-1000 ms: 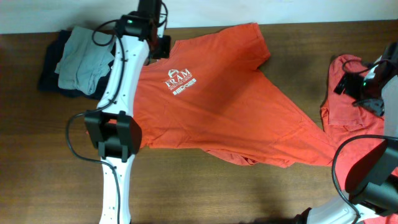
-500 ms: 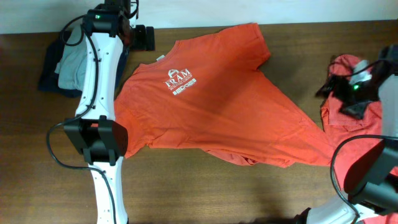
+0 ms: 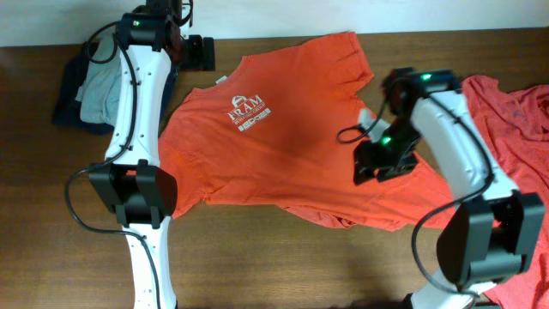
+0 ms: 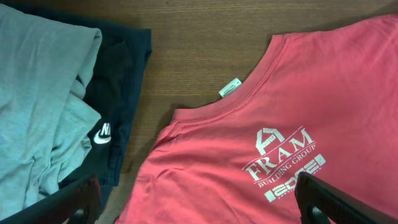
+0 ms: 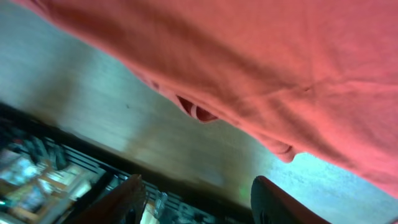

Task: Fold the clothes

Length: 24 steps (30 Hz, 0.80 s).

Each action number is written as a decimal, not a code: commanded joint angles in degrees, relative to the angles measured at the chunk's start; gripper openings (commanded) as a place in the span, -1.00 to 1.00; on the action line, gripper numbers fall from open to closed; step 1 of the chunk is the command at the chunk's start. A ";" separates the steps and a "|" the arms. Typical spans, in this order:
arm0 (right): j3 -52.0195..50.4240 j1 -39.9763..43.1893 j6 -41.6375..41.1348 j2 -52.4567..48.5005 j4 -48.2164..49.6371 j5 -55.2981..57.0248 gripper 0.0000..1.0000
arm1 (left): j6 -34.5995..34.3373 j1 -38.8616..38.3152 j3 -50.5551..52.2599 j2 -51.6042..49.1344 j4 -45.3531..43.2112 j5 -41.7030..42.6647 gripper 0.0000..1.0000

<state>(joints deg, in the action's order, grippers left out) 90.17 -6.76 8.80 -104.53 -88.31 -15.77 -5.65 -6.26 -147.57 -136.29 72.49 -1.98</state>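
At the far left of the table [image 3: 283, 257] you have a grey garment [image 3: 107, 77] lying on top of a dark one [image 3: 69, 103]; the left wrist view shows a small white swoosh mark [image 4: 102, 132] on the dark cloth. Just to the right of that pile, at the back edge of the table, your left gripper [image 3: 199, 53] sits beside the collar of the orange-red T-shirt [image 3: 292, 146]. Its fingers [image 4: 68, 202] stand spread wide at the two lower corners of the wrist view, with nothing between them. The T-shirt lies flat across the middle of the table, chest side up, neck toward the back left. Its white chest print [image 3: 249, 112] is readable, and a small neck tag [image 4: 230, 87] sticks out at the collar. One sleeve points toward the back right, and the lower part trails toward the front right, where the cloth is bunched and creased. Your right gripper [image 3: 377, 163] is over that right-hand portion of the T-shirt. In the blurred right wrist view its two fingers [image 5: 121, 202] stand apart with no cloth between them, the shirt's rumpled edge lying beyond the tips. The gripper does not touch the cloth. At the far right edge a second orange-red shirt [image 3: 506, 112] lies crumpled, close beside the first.
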 commanded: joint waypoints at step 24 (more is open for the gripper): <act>-36.89 -17.68 -4.70 17.51 40.52 5.20 0.07 | -0.33 0.04 -0.66 1.53 0.04 -0.42 0.98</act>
<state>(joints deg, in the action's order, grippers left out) 53.43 -23.40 0.45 -85.60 -49.69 -8.40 -5.65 -6.24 -147.57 -136.29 72.64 -1.98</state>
